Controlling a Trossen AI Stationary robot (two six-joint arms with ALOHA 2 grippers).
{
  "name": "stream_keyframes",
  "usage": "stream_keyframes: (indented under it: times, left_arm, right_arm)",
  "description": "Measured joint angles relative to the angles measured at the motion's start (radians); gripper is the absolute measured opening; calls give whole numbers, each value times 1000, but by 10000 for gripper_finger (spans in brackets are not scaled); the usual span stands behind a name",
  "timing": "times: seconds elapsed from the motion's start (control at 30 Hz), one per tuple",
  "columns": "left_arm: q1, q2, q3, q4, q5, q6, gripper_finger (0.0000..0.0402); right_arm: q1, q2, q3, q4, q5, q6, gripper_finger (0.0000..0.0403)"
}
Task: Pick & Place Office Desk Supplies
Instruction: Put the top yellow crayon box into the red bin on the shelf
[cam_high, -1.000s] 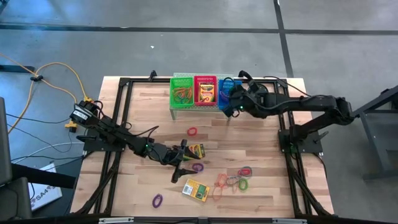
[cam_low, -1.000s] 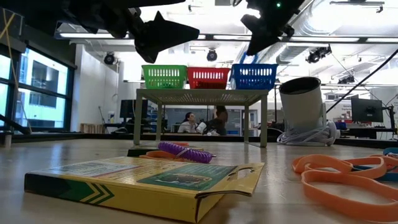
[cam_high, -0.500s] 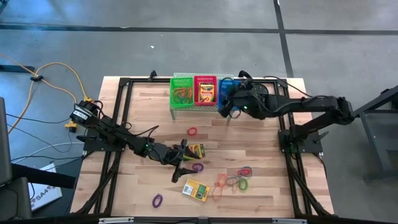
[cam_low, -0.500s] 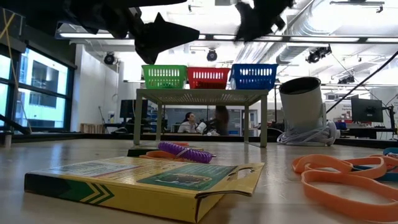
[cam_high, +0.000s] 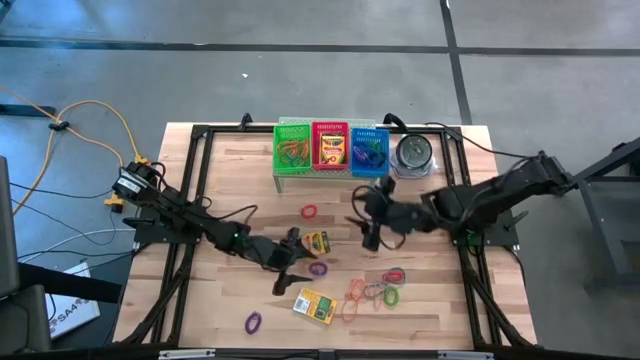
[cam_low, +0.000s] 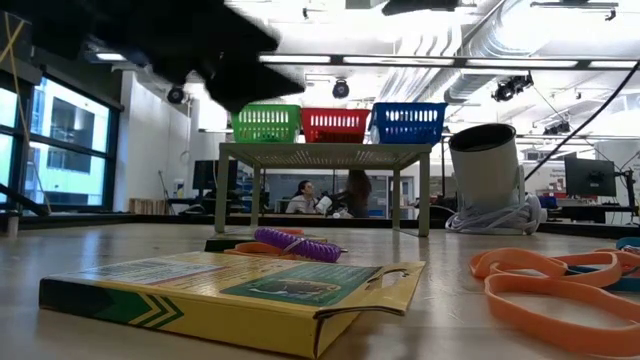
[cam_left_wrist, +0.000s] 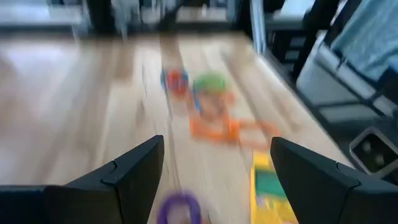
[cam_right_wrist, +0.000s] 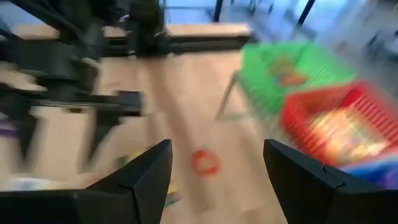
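Observation:
One crayon box (cam_high: 316, 242) lies flat right beside my left gripper (cam_high: 288, 258), which is open above the table. A second crayon box (cam_high: 314, 305) lies nearer the near edge, large in the low view (cam_low: 240, 290). Rubber bands are scattered: red (cam_high: 309, 211), purple (cam_high: 318, 268), another purple (cam_high: 253, 322), and a mixed cluster (cam_high: 378, 290). My right gripper (cam_high: 368, 228) is open over the table's middle, empty, with the red band (cam_right_wrist: 204, 162) ahead of it. The left wrist view shows my left gripper (cam_left_wrist: 217, 143) over a purple band (cam_left_wrist: 180, 205) and orange bands (cam_left_wrist: 224, 127).
On a small rack at the far side stand a green basket (cam_high: 292, 148) with bands, a red basket (cam_high: 330, 148) with a crayon box, and a blue basket (cam_high: 368, 150). The round tin (cam_high: 413, 152) stands to their right. Bare wood lies on the table's left half.
My right gripper has swung from above the blue basket toward the near edge, now over the table's middle, uncovering the tin. My left gripper has shifted a little beside the crayon box. No supply has moved.

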Motion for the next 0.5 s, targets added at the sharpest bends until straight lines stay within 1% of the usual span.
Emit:
stream_keyframes:
  times: [0.07,0.17,0.27,0.33,0.4,0.43,0.5]
  left_arm:
    - [13,0,18,-88,-1,-54,289]
    - [27,0,60,-179,-9,-71,289]
    - [22,-4,128,-291,4,-61,289]
    - [8,-4,195,-407,2,-26,289]
    - [-9,-5,265,-547,-26,-15,289]
    - [-15,-5,300,-615,-37,-18,289]
    - [-20,-6,356,-730,-45,-26,289]
  right_arm:
    - [57,12,0,-19,4,124,243]
    - [153,32,0,-22,39,203,243]
    - [240,57,0,-20,160,217,243]
    - [296,74,0,-36,274,225,243]
    - [344,90,0,-36,364,242,243]
    - [366,97,0,-37,394,247,243]
    - [409,112,0,-52,416,248,243]
